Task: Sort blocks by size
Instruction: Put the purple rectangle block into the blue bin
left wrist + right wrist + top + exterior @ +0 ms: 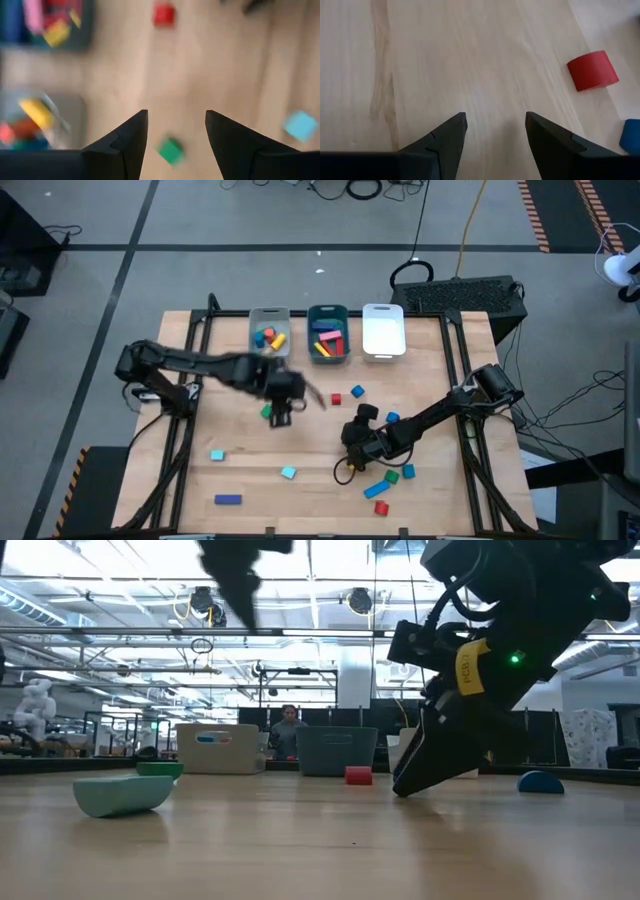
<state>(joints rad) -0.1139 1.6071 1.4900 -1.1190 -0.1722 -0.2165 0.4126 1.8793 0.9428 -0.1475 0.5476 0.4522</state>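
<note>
Loose blocks lie scattered on the wooden table [240, 445]. My left gripper [283, 414] hangs open above the table's middle, over a green block [171, 150] that lies flat on the wood below its fingers. A red block [163, 14] lies farther toward the trays. My right gripper [352, 444] is open and low over bare wood right of the middle, with nothing between its fingers [496, 116]. A red block [592, 70] and a blue one [631, 136] lie off to its side. The grey tray [270, 314] and the teal tray [327, 310] hold several blocks.
A white tray [383, 330] stands beside the teal one at the far edge. Cyan blocks [217, 454] [288, 472] and a blue bar [228, 499] lie front left. Blue, green and red blocks [381, 507] cluster front right. A person [288, 725] sits beyond the table.
</note>
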